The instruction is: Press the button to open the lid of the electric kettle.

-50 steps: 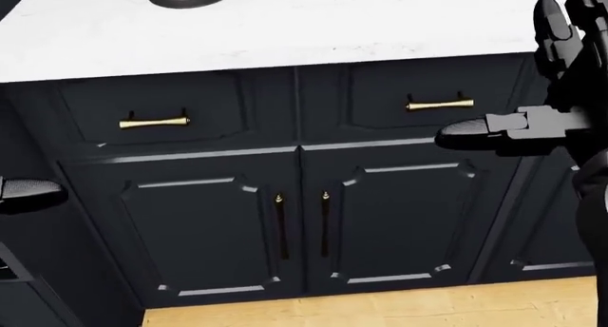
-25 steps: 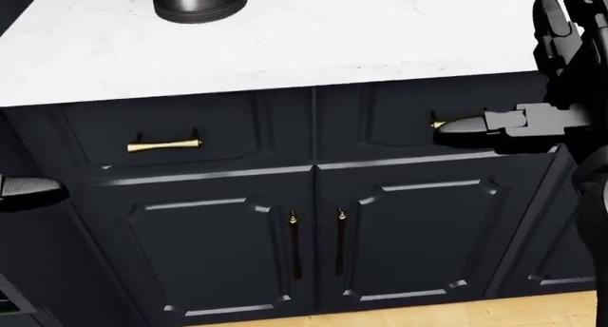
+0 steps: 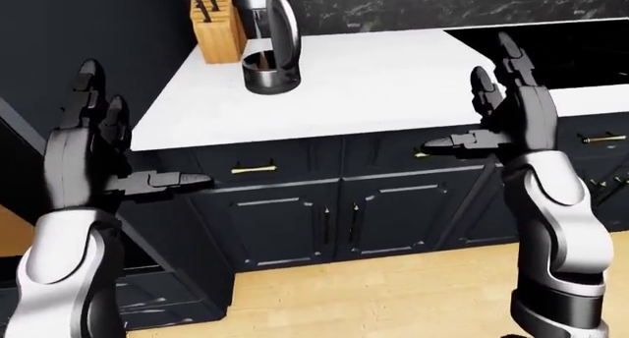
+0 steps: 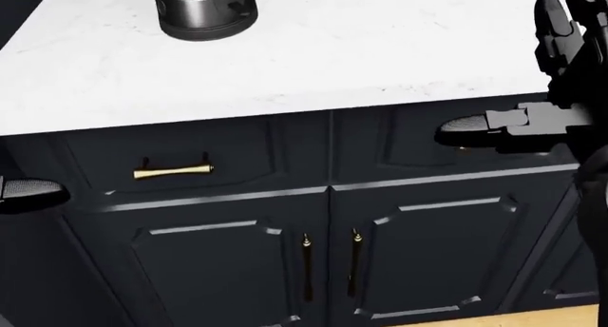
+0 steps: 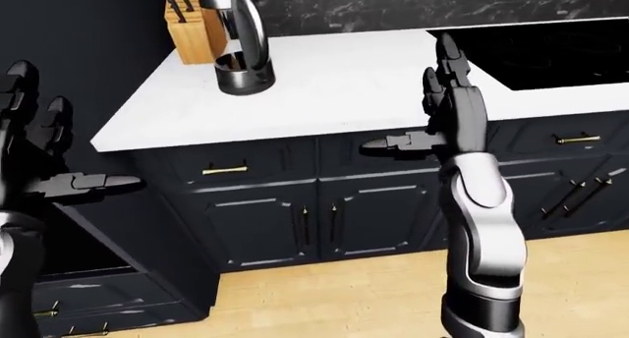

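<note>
The steel electric kettle (image 3: 269, 39) with a black handle stands on the white counter (image 3: 393, 80) near its left end; its top is cut off by the upper edge of the view. Its base shows in the head view (image 4: 204, 12) at the top left. No button is visible. My left hand (image 3: 108, 143) is open, raised at the left, below and left of the counter. My right hand (image 3: 496, 106) is open, fingers up, held before the counter edge, far right of the kettle. Both hands are empty.
A wooden knife block (image 3: 218, 27) stands just left of the kettle. A black cooktop (image 3: 551, 47) lies in the counter at the right. Dark cabinets with brass handles (image 4: 173, 171) run below. A dark tall unit (image 3: 88, 28) rises at left. Wooden floor (image 3: 374, 301) lies below.
The head view has shifted: the counter, kettle base and cabinet fronts slid down and right in the picture. Both hands keep their places in the view and stay open.
</note>
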Controlling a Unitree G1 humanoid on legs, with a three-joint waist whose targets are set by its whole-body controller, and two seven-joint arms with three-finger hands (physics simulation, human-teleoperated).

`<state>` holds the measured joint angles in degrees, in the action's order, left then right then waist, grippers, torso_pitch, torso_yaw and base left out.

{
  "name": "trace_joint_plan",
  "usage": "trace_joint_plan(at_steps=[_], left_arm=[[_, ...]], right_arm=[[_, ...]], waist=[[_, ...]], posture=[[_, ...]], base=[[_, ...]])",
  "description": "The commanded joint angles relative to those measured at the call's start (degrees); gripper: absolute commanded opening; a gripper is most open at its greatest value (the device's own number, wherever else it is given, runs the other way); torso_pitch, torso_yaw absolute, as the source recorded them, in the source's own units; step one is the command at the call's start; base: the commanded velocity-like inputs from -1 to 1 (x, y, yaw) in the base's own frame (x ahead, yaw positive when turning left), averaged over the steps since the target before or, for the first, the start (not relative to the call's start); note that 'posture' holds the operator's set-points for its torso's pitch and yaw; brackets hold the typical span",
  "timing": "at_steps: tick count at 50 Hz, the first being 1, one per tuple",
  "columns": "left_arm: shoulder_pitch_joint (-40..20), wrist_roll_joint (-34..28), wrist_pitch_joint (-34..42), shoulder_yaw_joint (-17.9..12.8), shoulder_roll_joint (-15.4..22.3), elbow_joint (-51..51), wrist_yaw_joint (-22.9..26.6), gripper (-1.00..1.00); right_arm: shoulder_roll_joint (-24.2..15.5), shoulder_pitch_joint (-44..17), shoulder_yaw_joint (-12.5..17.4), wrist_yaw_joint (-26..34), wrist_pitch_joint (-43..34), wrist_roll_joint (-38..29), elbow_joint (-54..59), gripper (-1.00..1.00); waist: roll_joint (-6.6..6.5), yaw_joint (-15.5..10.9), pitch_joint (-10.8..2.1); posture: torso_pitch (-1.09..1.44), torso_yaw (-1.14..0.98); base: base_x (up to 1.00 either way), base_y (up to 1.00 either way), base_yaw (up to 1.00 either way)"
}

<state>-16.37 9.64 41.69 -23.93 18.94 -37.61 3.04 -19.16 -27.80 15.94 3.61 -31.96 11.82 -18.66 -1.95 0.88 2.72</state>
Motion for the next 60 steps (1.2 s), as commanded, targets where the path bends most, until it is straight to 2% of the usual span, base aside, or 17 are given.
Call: trace_joint_plan(at_steps=[1,3,4,5,11,16,17,19,24,29,38,42,43,45,50,54,60], left_arm=[[-0.98,-0.24,-1.49,-0.71,0.78,-1.00,-0.28,1.00],[-1.08,-0.20,-1.33,-0.72,0.82,-1.11,-0.32,1.00],[-1.21,-0.17,-1.25,-0.74,0.89,-1.03,-0.33,1.00],[-1.29,-0.14,-1.17,-0.75,0.94,-1.08,-0.35,1.00],[-1.47,-0.07,-1.06,-0.78,1.11,-1.09,-0.40,1.00],[-1.24,-0.15,-1.29,-0.71,0.98,-1.03,-0.41,1.00],[-1.20,-0.18,-1.40,-0.71,0.97,-0.93,-0.38,1.00],[-1.20,-0.20,-1.43,-0.73,1.01,-0.92,-0.35,1.00],[-1.12,-0.17,-1.36,-0.84,0.99,-1.02,-0.29,1.00],[-1.10,-0.15,-1.26,-0.82,0.95,-1.16,-0.33,1.00],[-1.18,-0.07,-1.13,-0.90,1.00,-1.25,-0.35,1.00],[-1.12,-0.09,-1.17,-0.95,1.06,-1.29,-0.30,1.00],[-1.14,-0.08,-1.12,-0.98,1.11,-1.32,-0.27,1.00],[-1.38,-0.05,-0.90,-0.94,1.23,-1.39,-0.30,1.00],[-1.63,0.08,-0.62,-0.96,1.36,-1.56,-0.37,1.00],[-1.71,0.13,-0.47,-0.91,1.40,-1.64,-0.38,1.00],[-1.73,0.07,-0.35,-0.96,1.56,-1.83,-0.22,1.00]], right_arm=[[-0.39,-1.50,-0.02,0.15,1.44,0.31,-1.69,1.00],[-0.37,-1.54,-0.01,0.15,1.53,0.36,-1.60,1.00],[-0.44,-1.56,0.01,0.16,1.24,0.46,-1.94,1.00],[-0.41,-1.58,-0.08,0.16,1.47,0.37,-1.73,1.00],[-0.43,-1.74,-0.08,0.08,1.22,0.47,-1.92,1.00],[-0.31,-1.44,-0.17,0.10,1.43,0.30,-1.91,1.00],[-0.30,-1.42,-0.16,0.10,1.48,0.27,-1.87,1.00],[-0.25,-1.37,-0.20,0.11,1.54,0.22,-1.86,1.00],[-0.25,-1.38,-0.20,0.13,1.46,0.19,-1.93,1.00],[-0.25,-1.33,-0.19,0.17,1.52,0.12,-1.94,1.00],[-0.22,-1.36,-0.16,0.21,1.38,0.11,-2.11,1.00],[-0.20,-1.42,-0.18,0.19,1.21,0.16,-2.27,1.00],[-0.17,-1.37,-0.21,0.20,1.32,0.12,-2.21,1.00],[-0.28,-1.53,-0.13,0.20,1.00,0.21,-2.36,1.00],[-0.21,-1.49,-0.17,0.15,1.08,0.22,-2.36,1.00],[-0.28,-1.50,-0.09,0.14,1.06,0.28,-2.35,1.00],[-0.41,-1.73,0.05,0.02,0.91,0.45,-2.35,1.00]], waist=[[-0.42,-0.09,-0.94],[-4.70,-0.16,-2.43],[-1.80,-0.59,-1.74],[-2.80,-0.40,-1.50],[0.49,-1.00,-1.22],[5.99,-1.28,-1.63],[3.63,-0.69,-1.56],[4.77,-0.75,-1.66],[2.45,-0.48,-1.06],[-3.38,0.36,-2.64],[1.34,-0.98,-1.10],[5.88,-1.23,-1.62],[3.66,-0.66,-1.59],[4.79,-0.74,-1.68],[2.44,-0.49,-1.13],[-3.03,0.06,-1.97],[-0.93,-0.75,-1.52]], posture=[[0.00,0.00],[0.00,0.00],[0.00,0.00],[0.00,0.00],[0.00,0.00],[0.00,0.00],[0.00,0.00],[0.00,0.00],[0.00,0.00],[0.00,0.00],[0.00,0.00],[0.00,0.00],[0.00,0.00],[0.00,0.00],[0.00,0.00],[0.00,0.00],[0.00,0.00]], base=[[0.14,0.13,0.00],[0.14,0.13,0.00],[0.14,0.14,0.00],[0.13,0.14,0.00],[0.14,0.14,0.00],[0.14,0.14,0.00],[0.13,0.14,0.00],[0.14,0.14,0.00],[0.14,0.14,0.00],[0.15,0.14,0.00],[0.14,0.14,0.00],[0.14,0.14,0.00],[0.15,0.14,0.00],[0.14,0.14,0.00],[0.14,0.14,0.00],[0.14,0.14,0.00],[0.15,0.14,0.00]])
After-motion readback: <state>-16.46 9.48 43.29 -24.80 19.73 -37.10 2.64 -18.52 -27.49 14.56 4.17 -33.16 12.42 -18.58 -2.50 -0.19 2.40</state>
